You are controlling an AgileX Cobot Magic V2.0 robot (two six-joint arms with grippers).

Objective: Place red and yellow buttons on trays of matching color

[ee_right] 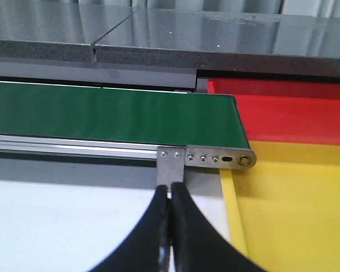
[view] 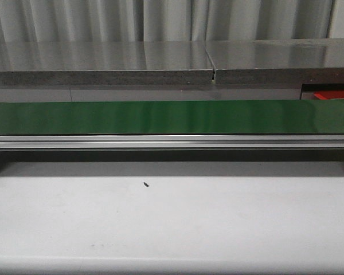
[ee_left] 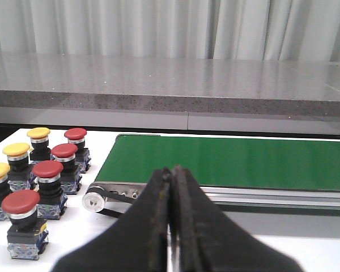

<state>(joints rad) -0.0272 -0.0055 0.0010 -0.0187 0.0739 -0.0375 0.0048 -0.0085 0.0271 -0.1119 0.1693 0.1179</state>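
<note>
In the left wrist view several red buttons (ee_left: 47, 169) and three yellow buttons (ee_left: 16, 149) stand grouped on the white table beside the end of the green conveyor belt (ee_left: 226, 160). My left gripper (ee_left: 171, 171) is shut with nothing in it, hanging in front of the belt's end, apart from the buttons. In the right wrist view the red tray (ee_right: 294, 116) and the yellow tray (ee_right: 297, 204) lie side by side past the other end of the belt (ee_right: 113, 118). My right gripper (ee_right: 170, 187) is shut and empty, beside the yellow tray. Neither gripper shows in the front view.
The front view shows the green belt (view: 172, 117) on its aluminium rail (view: 172, 141), a grey counter (view: 160, 60) behind it, white table in front with a small dark speck (view: 145, 184), and a strip of the red tray (view: 332, 93) at far right.
</note>
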